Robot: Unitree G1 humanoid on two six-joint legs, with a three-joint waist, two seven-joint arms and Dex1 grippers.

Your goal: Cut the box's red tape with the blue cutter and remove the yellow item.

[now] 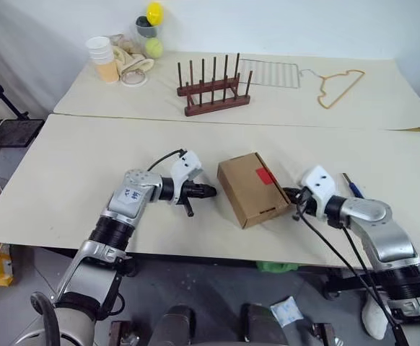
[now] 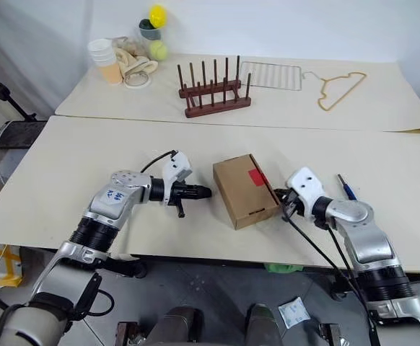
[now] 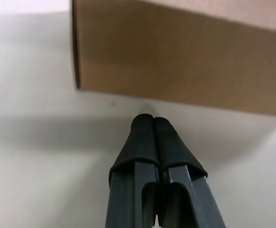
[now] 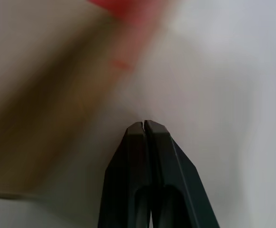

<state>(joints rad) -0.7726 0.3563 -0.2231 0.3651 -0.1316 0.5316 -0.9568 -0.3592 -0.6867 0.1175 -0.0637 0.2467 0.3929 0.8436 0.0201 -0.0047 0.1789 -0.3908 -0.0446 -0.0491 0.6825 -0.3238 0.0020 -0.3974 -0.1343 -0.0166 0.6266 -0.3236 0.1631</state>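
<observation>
The brown box (image 1: 250, 191) lies closed on the near table, with the red tape (image 1: 265, 175) across its top right edge. My left gripper (image 1: 211, 191) is shut and empty, its tip just left of the box, facing the box's side (image 3: 176, 57). My right gripper (image 1: 291, 194) is also shut and empty, its tip close to the box's right side below the tape (image 4: 128, 9). The blue cutter (image 1: 352, 186) lies on the table behind my right wrist, held by nothing. The yellow item is at the back left of the far table.
On the far table stand a wooden peg rack (image 1: 213, 90), a wire grid (image 1: 269, 72), a hanger (image 1: 340, 86), stacked cups (image 1: 102, 58), a tennis ball (image 1: 154, 47) and a small yellow ball (image 1: 154, 12). The table's front edge (image 1: 195, 252) runs near the box.
</observation>
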